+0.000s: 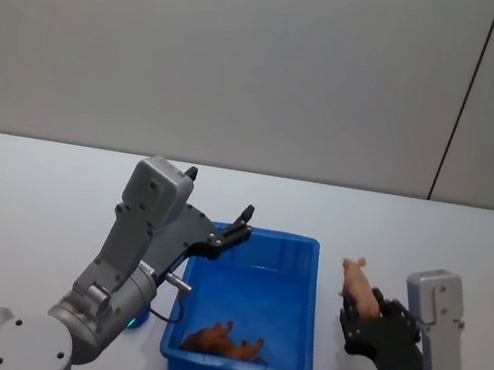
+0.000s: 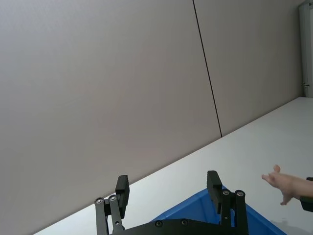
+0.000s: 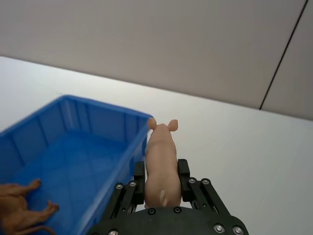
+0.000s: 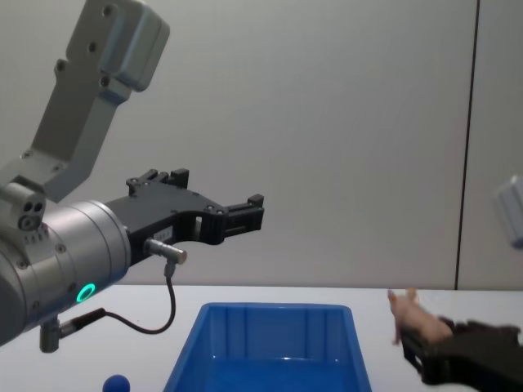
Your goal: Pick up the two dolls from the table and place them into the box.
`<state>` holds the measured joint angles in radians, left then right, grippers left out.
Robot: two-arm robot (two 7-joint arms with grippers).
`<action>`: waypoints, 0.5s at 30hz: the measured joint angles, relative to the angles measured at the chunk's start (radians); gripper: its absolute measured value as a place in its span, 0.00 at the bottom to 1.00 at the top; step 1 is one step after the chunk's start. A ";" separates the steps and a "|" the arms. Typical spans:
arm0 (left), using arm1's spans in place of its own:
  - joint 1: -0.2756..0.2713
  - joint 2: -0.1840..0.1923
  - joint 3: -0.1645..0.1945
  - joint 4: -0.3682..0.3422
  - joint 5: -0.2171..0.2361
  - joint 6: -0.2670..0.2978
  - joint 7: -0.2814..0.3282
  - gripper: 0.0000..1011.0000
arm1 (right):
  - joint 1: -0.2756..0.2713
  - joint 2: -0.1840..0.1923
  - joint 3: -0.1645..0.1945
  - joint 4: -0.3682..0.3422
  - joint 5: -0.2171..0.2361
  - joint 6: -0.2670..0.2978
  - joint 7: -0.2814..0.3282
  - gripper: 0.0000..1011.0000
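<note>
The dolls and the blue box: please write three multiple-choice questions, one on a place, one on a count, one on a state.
1. The pink doll is: A inside the box; B right of the box; C left of it.
2. Dolls lying in the box: A none; B two; C one.
3. The left gripper is: A open; B shut on a doll; C shut on a ball.
Answers: 1 B, the right gripper holds it beside the box. 2 C, the brown doll alone. 3 A, its fingers stand apart.

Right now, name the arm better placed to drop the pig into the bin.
Right: the right gripper holds the pink pig beside the blue bin; the left gripper hangs open, empty, above it.
</note>
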<state>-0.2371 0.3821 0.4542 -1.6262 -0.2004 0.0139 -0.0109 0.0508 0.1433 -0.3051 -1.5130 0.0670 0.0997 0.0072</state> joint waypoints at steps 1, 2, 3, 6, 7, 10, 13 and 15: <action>0.000 0.000 0.000 0.000 0.000 0.000 0.000 0.99 | 0.002 0.000 0.000 -0.003 0.000 -0.004 0.005 0.38; 0.000 0.000 0.000 0.000 0.000 0.000 0.000 0.99 | 0.004 -0.001 0.000 -0.004 0.000 -0.007 0.010 0.38; 0.000 0.000 0.000 0.000 0.000 0.000 0.000 0.99 | 0.009 -0.002 0.000 -0.010 0.000 -0.015 0.024 0.38; 0.000 0.000 0.000 0.000 0.000 0.000 0.000 0.99 | 0.016 -0.005 0.000 -0.014 0.001 -0.024 0.047 0.38; 0.000 0.000 0.000 0.000 0.000 0.000 0.000 0.99 | 0.022 -0.008 0.000 -0.015 0.002 -0.027 0.061 0.38; 0.000 0.000 0.000 0.000 0.000 0.000 0.000 0.99 | 0.038 -0.017 -0.003 -0.014 0.004 -0.032 0.095 0.38; 0.000 0.000 0.000 0.000 0.000 0.000 0.000 0.99 | 0.058 -0.029 -0.009 -0.003 0.005 -0.032 0.124 0.38; 0.000 0.000 0.000 0.000 0.000 0.000 0.000 0.99 | 0.073 -0.039 -0.013 0.009 0.006 -0.028 0.143 0.38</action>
<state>-0.2371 0.3821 0.4542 -1.6262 -0.2004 0.0139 -0.0109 0.1242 0.1040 -0.3182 -1.5037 0.0734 0.0720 0.1499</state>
